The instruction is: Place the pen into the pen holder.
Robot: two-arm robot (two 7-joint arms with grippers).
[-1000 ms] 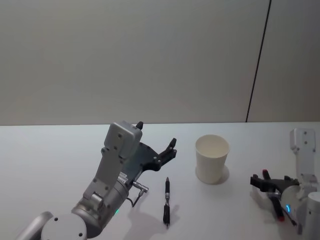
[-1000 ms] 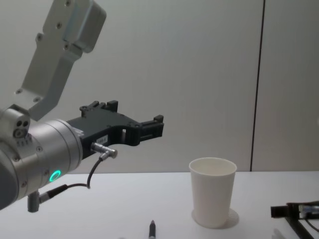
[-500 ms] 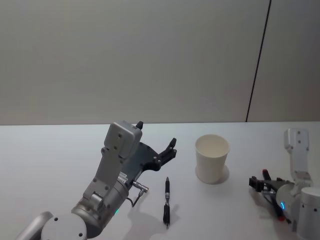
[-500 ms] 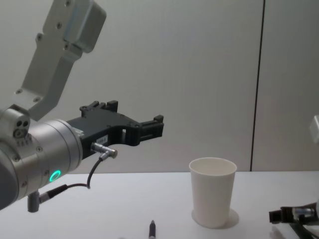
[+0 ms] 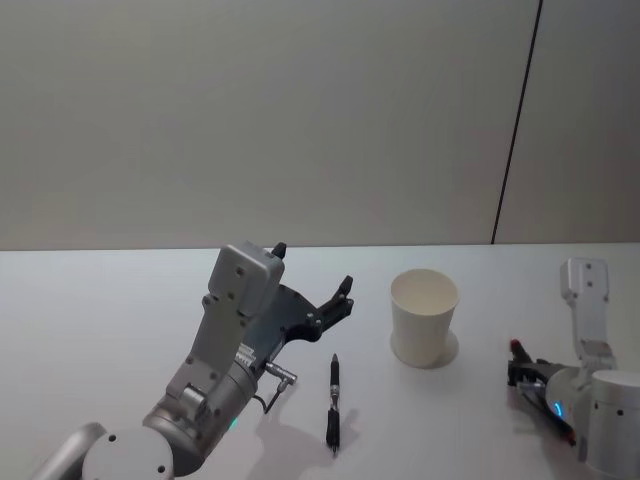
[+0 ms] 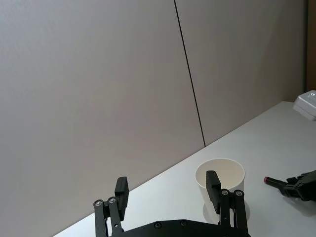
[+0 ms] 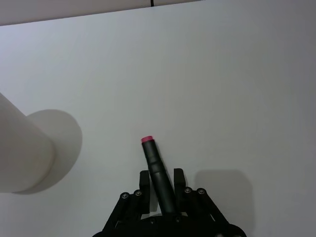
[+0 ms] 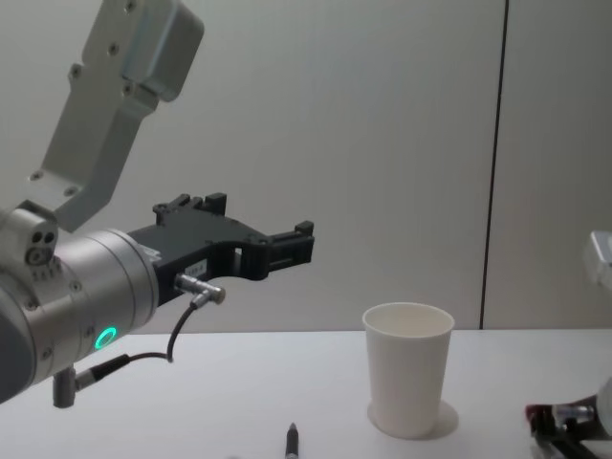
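The pen holder, a white paper cup [image 5: 424,318] [image 8: 406,378] [image 6: 220,181] [image 7: 19,153], stands upright right of the table's middle. My right gripper [image 7: 161,185] [image 5: 530,378] [image 8: 564,426] sits low over the table to the cup's right. It is shut on a dark pen [image 7: 157,163] whose red end [image 5: 515,346] points towards the cup. A second black pen [image 5: 334,400] [image 8: 292,442] lies on the table left of the cup. My left gripper [image 5: 315,272] [image 6: 167,190] [image 8: 287,244] hangs open and empty above that pen.
The white table [image 5: 100,320] runs to a grey wall behind. My left forearm [image 5: 230,340] rises over the table's left half. Bare table lies between the cup and my right gripper.
My right arm has drawn in and its wrist has turned. The pen's red end, as earlier, points forward. The left arm, cup and lying pen have not moved.
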